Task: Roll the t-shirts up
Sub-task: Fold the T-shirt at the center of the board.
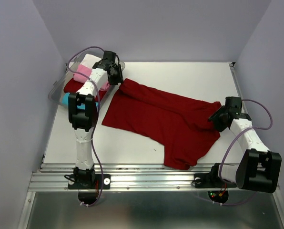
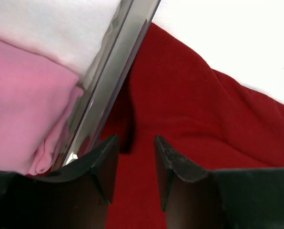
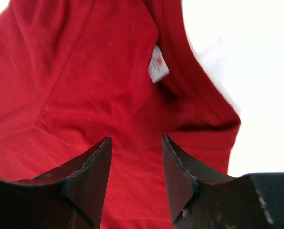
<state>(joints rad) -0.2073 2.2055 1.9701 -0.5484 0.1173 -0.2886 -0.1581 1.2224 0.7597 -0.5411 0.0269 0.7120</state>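
Observation:
A large dark red t-shirt [image 1: 163, 121] lies spread flat across the table, its hem toward the back left and its collar toward the right. My left gripper [image 1: 117, 76] hovers over the hem corner [image 2: 189, 109] beside the bin, jaws apart with only cloth below them [image 2: 136, 143]. My right gripper [image 1: 217, 117] stands over the collar end; its jaws are open above the red cloth [image 3: 135, 143], just below the white neck label [image 3: 158, 67]. Pink [image 1: 85, 72], white [image 1: 88, 60], dark red [image 1: 73, 86] and cyan [image 1: 65, 99] t-shirts sit folded in the bin.
A clear plastic bin [image 1: 56, 88] stands at the back left corner; its wall [image 2: 106, 90] runs right next to my left fingers. Grey walls close in the table on three sides. A metal rail [image 1: 147, 174] runs along the near edge.

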